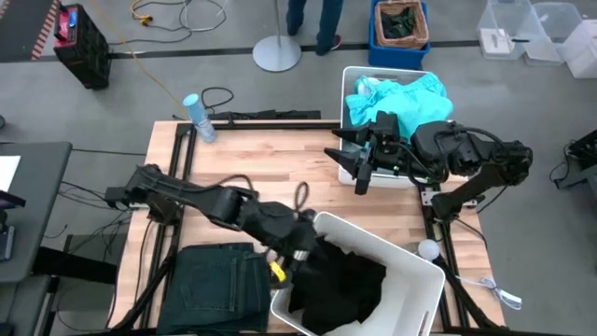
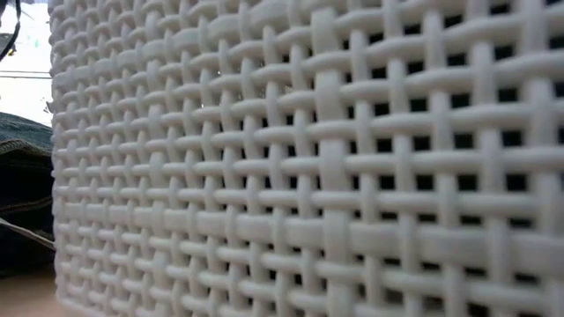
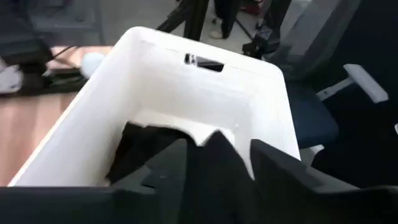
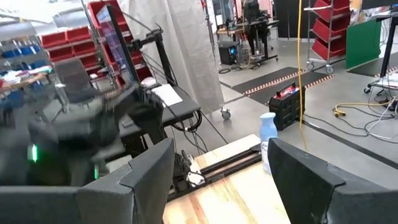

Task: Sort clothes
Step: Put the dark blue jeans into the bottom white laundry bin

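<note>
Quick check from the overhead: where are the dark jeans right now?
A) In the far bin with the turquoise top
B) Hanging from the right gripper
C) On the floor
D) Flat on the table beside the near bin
D: the dark jeans lie flat on the table, just left of the near bin that holds the black top.

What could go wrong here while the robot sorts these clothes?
The left end effector is moving high over the near white bin, which holds the black top; lifting carelessly might snag cloth or tip the bin. The turquoise top bulges above the far bin's rim and could spill. The dark jeans lie at the table's near edge and might slide off.
</note>
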Tool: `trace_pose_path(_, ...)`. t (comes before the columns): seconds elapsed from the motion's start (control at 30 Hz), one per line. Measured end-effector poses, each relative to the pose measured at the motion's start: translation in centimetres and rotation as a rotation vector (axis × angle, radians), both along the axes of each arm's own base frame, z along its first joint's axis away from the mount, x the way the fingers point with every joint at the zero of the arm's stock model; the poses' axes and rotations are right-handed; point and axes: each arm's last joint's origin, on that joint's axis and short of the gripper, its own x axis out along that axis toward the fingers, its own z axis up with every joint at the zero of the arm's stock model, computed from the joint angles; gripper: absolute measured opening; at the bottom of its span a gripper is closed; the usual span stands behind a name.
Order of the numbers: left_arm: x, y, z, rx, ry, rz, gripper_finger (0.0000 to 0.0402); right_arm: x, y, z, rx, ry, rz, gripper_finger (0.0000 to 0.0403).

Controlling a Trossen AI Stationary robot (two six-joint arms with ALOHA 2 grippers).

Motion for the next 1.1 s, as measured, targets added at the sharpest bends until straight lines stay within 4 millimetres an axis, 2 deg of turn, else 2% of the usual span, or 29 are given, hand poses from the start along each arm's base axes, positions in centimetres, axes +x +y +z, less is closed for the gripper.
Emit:
trace_pose_path(0.13, -2.8, 1.3, 1.3, 0.038, 0.084, 0.094, 0.0199, 0.2, 0.1, -0.2, 0.006, 0.005, 0.0, 0.0276)
trace_pose_path(0.27, -6.7, 2.0, 1.8, 0.105, 0.244, 0.186, 0.0194, 0.2, 0.2, -0.2, 0.016, 0.002, 0.003, 0.0276)
trace_pose_path(0.43, -12.3, 1.6, 1.6, 0.203, 0.481, 0.264, 0.0185, 0.3, 0.2, -0.2, 0.017, 0.002, 0.003, 0.0276)
trace_pose_path(0.57, -14.9, 0.0, 0.4, 0.303, 0.636, 0.293, 0.0186, 0.3, 0.2, -0.2, 0.017, 0.002, 0.003, 0.0276)
trace_pose_path(0.73, -16.8, -3.1, -0.8, 0.296, 0.666, 0.262, 0.0208, 0.3, 0.2, -0.2, 0.015, 0.003, 0.003, 0.0276)
trace_pose_path(0.93, -18.6, -6.8, -5.3, 0.24, 0.81, 0.263, 0.0248, 0.3, 0.2, -0.2, -0.002, 0.012, 0.005, 0.0276)
trace_pose_path(1.1, -20.1, -10.3, -8.8, 0.102, 0.842, 0.237, 0.0258, 0.3, 0.2, -0.2, -0.012, 0.016, 0.006, 0.0276)
